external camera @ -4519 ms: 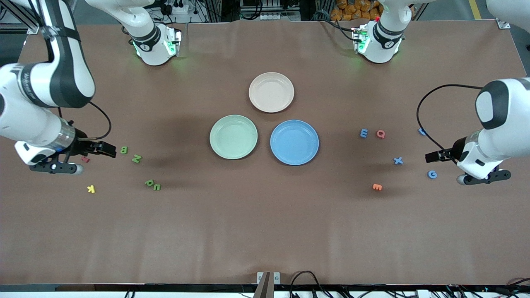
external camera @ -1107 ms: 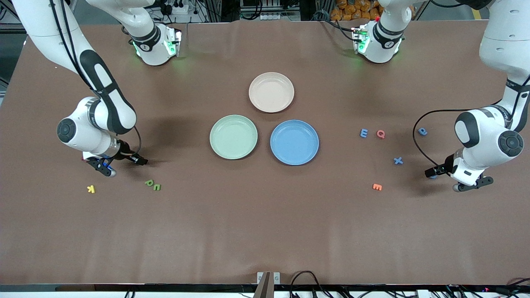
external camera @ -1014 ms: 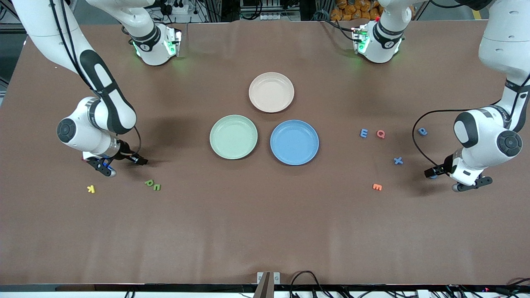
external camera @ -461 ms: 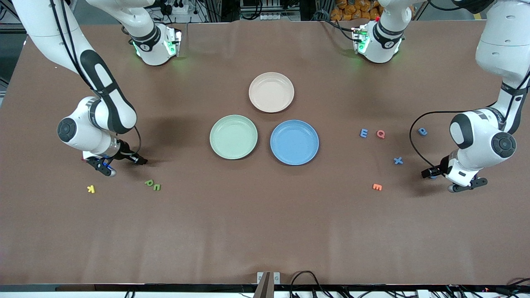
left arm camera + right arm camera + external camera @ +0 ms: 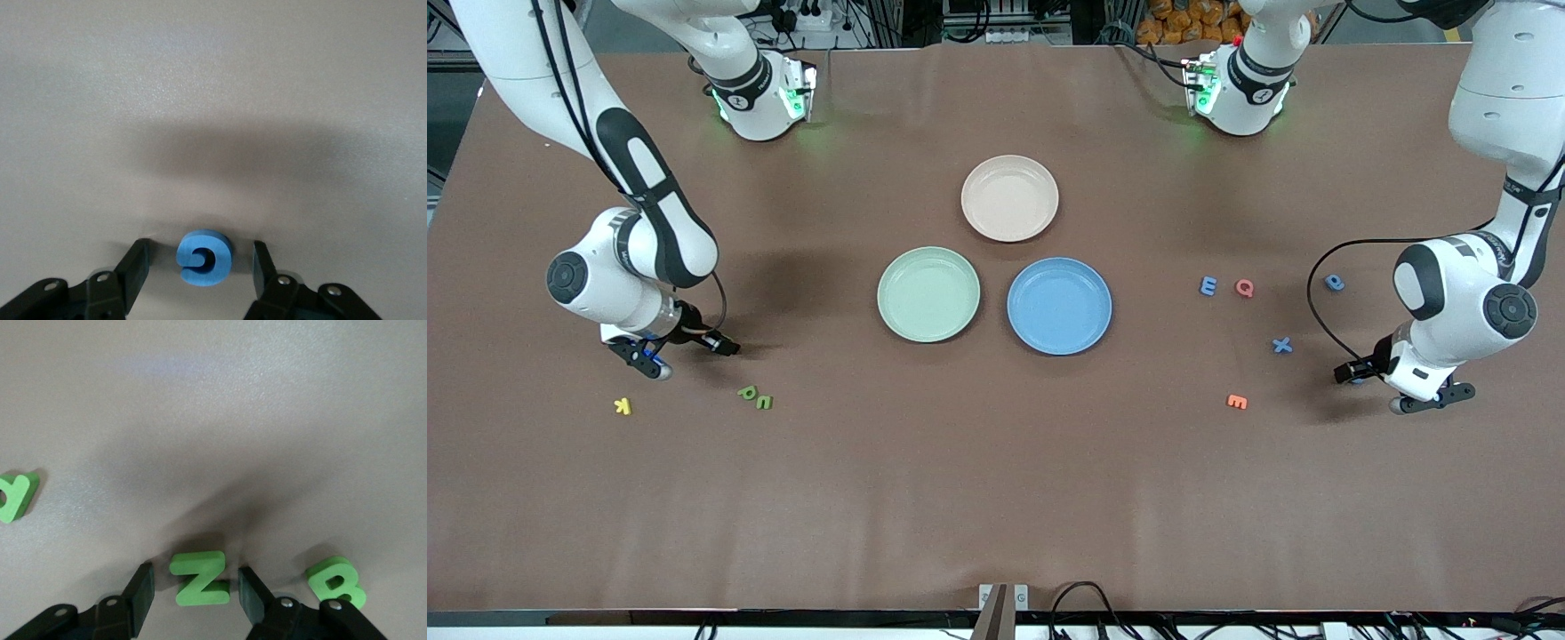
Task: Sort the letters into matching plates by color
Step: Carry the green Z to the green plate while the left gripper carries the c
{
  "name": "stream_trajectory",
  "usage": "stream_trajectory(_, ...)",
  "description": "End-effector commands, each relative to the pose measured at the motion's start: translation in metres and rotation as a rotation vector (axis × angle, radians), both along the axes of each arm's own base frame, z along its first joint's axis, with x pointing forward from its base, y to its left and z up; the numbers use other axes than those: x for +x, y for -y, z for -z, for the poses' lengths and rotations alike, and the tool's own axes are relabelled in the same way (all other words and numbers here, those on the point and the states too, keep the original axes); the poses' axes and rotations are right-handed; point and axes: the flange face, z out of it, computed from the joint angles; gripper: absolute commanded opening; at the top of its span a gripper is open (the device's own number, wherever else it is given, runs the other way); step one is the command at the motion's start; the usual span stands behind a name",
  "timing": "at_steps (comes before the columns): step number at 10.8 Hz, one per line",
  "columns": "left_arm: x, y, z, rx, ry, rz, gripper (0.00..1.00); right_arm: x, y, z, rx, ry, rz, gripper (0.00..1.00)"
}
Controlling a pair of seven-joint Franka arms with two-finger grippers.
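My right gripper (image 5: 725,345) (image 5: 195,573) is down at the table, open, with the green N (image 5: 200,585) between its fingers and a narrow gap on each side. The green B (image 5: 337,581) lies just beside it. The green P (image 5: 747,392) and U (image 5: 764,402) lie nearer the front camera. My left gripper (image 5: 1347,373) (image 5: 201,248) is low and open around the blue G (image 5: 203,257), touching it on neither side. The blue E (image 5: 1208,285), X (image 5: 1282,345) and D-like letter (image 5: 1333,283) lie toward the left arm's end. The green plate (image 5: 928,294) and the blue plate (image 5: 1059,306) stand side by side mid-table, both bare.
A beige-pink plate (image 5: 1009,197) stands farther from the front camera than the two coloured plates. A red Q (image 5: 1244,287) lies beside the blue E. An orange E (image 5: 1236,402) and a yellow K (image 5: 623,406) lie nearer the front camera.
The left gripper's fingers have drawn in toward the blue G, and that arm has shifted slightly. The right gripper has come down about the green N, turning somewhat.
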Motion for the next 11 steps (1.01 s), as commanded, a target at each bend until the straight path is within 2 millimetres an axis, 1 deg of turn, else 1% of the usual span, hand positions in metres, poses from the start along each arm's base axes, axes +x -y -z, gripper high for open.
stream_trajectory(1, 0.001, -0.003, -0.002, 0.014, 0.008, 0.028, 0.54, -0.003, 0.006, 0.004, -0.014, 0.011, -0.012, 0.62)
stream_trajectory(2, 0.001, -0.002, -0.002, 0.014, 0.007, 0.031, 0.41, -0.003, 0.006, 0.005, -0.015, 0.011, -0.014, 0.62)
stream_trajectory(3, 0.001, -0.002, -0.002, 0.014, 0.007, 0.034, 0.28, -0.004, 0.006, 0.005, -0.015, 0.010, -0.015, 0.59)
stream_trajectory(4, 0.001, -0.002, -0.002, 0.014, 0.007, 0.039, 0.16, -0.003, 0.006, 0.004, -0.018, 0.014, -0.019, 0.53)
stream_trajectory(5, 0.001, -0.002, -0.002, 0.013, 0.005, 0.040, 0.00, -0.002, 0.005, 0.004, -0.021, 0.021, -0.020, 0.38)
stream_trajectory(6, 0.001, -0.002, -0.002, 0.013, 0.007, 0.042, 0.00, -0.002, 0.005, 0.004, -0.022, 0.024, -0.021, 0.35)
stream_trajectory(8, 0.001, 0.000, -0.003, 0.013, 0.008, 0.046, 0.00, -0.002, 0.004, 0.004, -0.022, 0.024, -0.022, 0.32)
stream_trajectory(10, 0.004, 0.003, -0.014, 0.015, 0.017, 0.049, 0.00, -0.001, 0.004, 0.003, -0.023, 0.026, -0.022, 0.31)
stream_trajectory(11, 0.005, 0.009, -0.026, 0.012, 0.004, 0.056, 0.00, -0.001, 0.003, 0.001, -0.023, 0.030, -0.025, 0.27)
